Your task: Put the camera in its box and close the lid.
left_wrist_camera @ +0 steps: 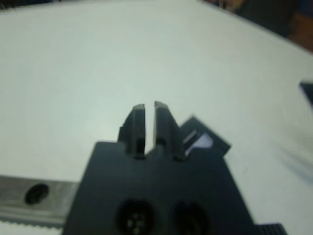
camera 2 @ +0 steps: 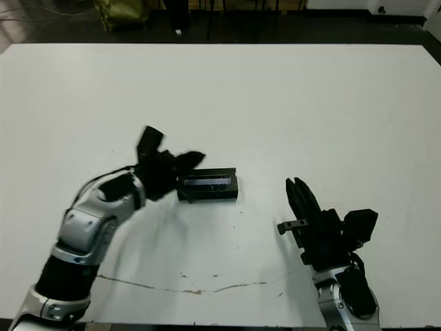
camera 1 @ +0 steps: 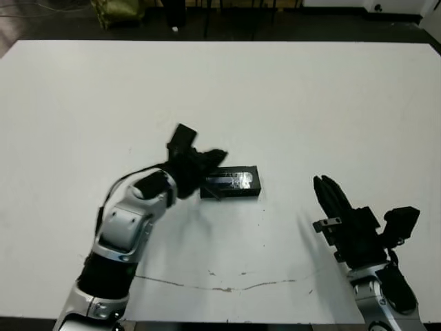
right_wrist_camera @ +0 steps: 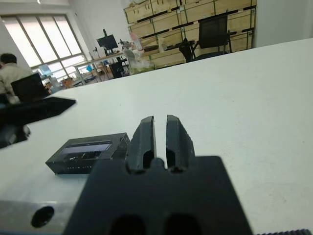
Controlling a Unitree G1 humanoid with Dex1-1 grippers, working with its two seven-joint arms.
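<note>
Both end effectors closed — left end effector (camera 1: 215, 157) at lidded box (camera 1: 233, 183).

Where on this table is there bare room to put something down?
Almost everywhere: the far half of the table and the stretch between the closed box and the right gripper are bare. It is crowded only where the left gripper meets the box.

A white table (camera 1: 310, 103) is filling the view, and a thin brownish crack-like line (camera 1: 227, 286) is running across it toward six o'clock. The box with the lid (camera 1: 232, 182) on it is lying flat just below centre, toward seven o'clock.
</note>
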